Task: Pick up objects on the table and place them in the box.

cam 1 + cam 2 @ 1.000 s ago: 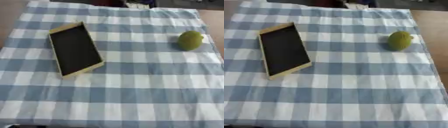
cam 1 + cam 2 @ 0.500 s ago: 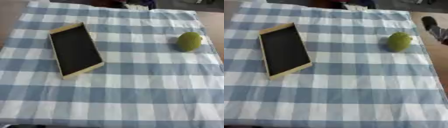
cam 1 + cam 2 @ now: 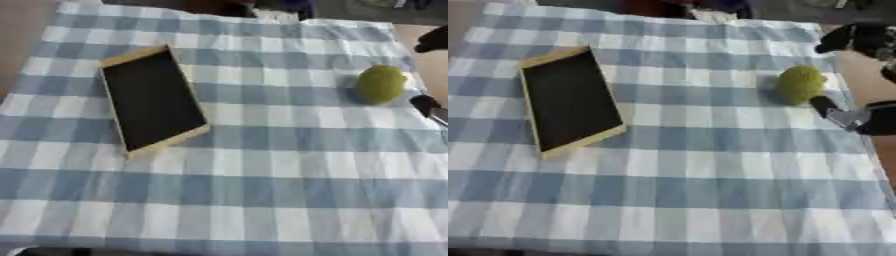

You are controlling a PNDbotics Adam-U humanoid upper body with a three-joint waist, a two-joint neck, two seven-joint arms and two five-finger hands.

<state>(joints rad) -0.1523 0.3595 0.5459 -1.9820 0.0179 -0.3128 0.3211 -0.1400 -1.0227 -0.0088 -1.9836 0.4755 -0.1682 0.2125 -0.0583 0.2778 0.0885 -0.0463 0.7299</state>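
Right hand (image 3: 859, 117) at the desk's right edge, fingers (image 3: 826, 106) spread, just beside the green fruit (image 3: 800, 84), not touching. Box (image 3: 570, 101) empty, well apart toward the left. Suggest wrapping the fruit's widest part before lifting.

We see a blue-and-white checked tablecloth (image 3: 262, 200). On it lie a box (image 3: 153, 100) with a black inside and pale wooden rim, and a yellow-green fruit (image 3: 380, 84). Our right hand (image 3: 859, 117) is black with silver.

Both head views look steeply down; share checked tablecloth (image 3: 262, 200); right eye sees farther right.
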